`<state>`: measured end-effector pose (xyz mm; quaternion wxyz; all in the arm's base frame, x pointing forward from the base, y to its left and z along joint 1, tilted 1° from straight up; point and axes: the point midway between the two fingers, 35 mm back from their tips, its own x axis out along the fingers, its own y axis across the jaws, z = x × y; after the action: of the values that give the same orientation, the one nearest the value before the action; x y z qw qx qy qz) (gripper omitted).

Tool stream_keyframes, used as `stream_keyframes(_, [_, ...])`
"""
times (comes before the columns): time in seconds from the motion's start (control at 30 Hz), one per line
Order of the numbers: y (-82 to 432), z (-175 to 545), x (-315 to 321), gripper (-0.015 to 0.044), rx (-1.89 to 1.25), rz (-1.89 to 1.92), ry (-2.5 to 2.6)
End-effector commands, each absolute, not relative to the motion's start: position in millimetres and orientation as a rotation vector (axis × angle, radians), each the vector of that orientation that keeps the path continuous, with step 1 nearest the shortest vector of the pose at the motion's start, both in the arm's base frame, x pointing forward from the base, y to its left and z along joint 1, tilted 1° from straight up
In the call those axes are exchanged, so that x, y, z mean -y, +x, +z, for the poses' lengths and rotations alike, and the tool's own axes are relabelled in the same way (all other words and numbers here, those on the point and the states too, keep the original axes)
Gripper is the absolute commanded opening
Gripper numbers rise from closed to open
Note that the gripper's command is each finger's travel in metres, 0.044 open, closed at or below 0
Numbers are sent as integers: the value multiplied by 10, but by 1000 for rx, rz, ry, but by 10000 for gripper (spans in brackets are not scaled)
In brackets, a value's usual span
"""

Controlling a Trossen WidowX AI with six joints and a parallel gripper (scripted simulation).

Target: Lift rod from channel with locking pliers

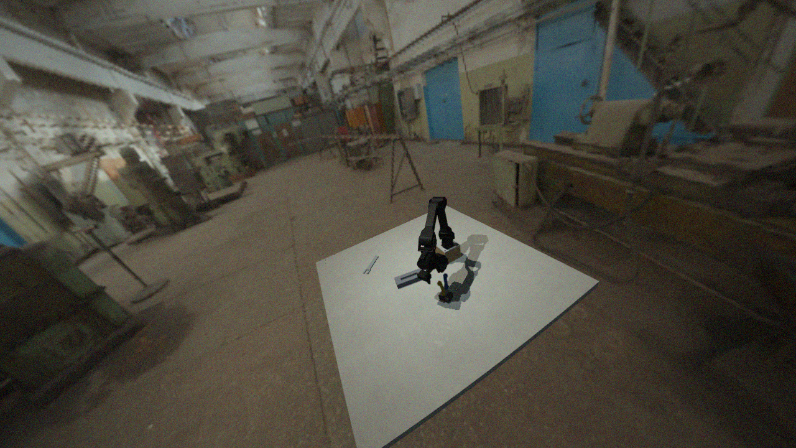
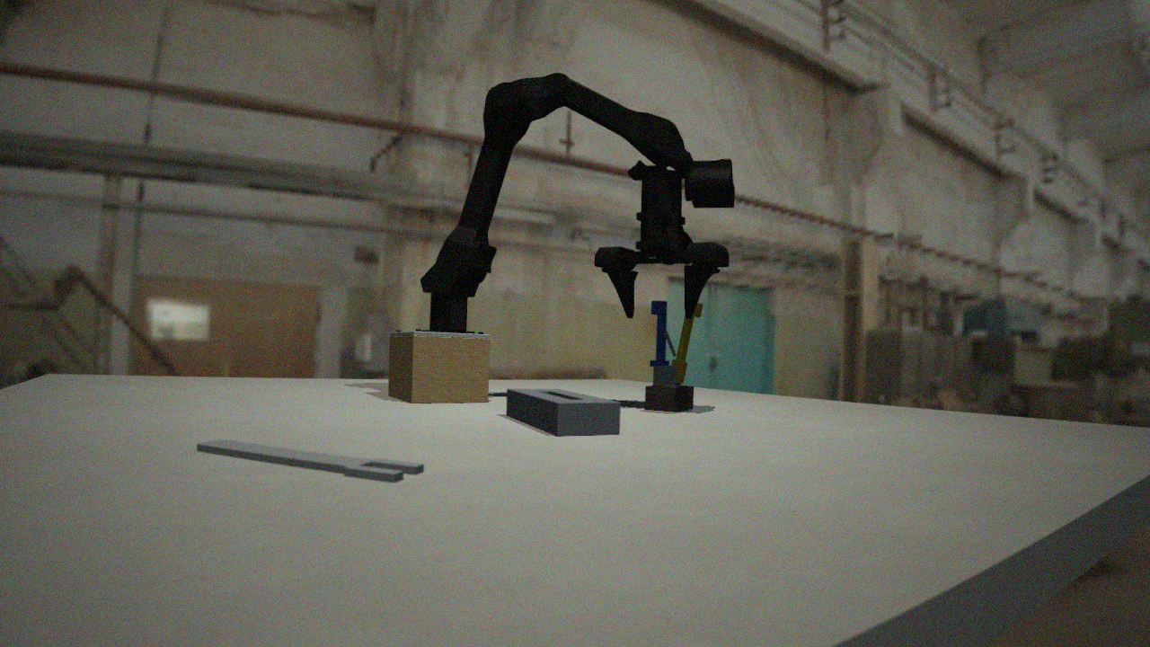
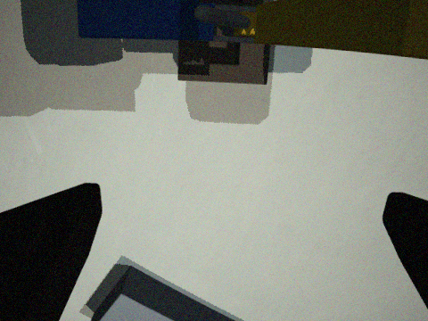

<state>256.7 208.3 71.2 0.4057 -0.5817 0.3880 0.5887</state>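
Locking pliers [image 1: 445, 289] [image 2: 664, 375] [image 3: 220, 15]: upright in holster, grey body low, lower end hidden. Handles spread; in exterior view, blue handle [image 1: 445, 280] [image 2: 660, 338] [image 3: 134, 18] points to 12 o'clock, yellow handle [image 1: 440, 285] [image 2: 685, 346] [image 3: 339, 27] leans toward 1 o'clock. Holster [image 1: 445, 298] [image 2: 668, 398] [image 3: 247, 67]: small dark block, at 4 o'clock from channel block in top view. Channel block [image 1: 408, 279] [image 2: 587, 416] [image 3: 129, 312]: grey, long, flat on table, narrow slot on top. Rod: cannot be made out in slot.
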Motion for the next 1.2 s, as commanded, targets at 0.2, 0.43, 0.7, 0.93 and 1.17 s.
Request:
stream_keyframes(0.2, [2527, 697, -2237, 440, -975, 1483, -1462])
stream_keyframes(0.43, [2422, 707, -2500, 440, -973, 1485, -1460])
stream_keyframes(0.7, [2385, 704, -2594, 440, -972, 1486, -1459])
stream_keyframes(0.93, [2387, 611, -2599, 440, -972, 1486, -1459])
stream_keyframes(1.17, [2388, 498, -2603, 440, -972, 1486, -1459])
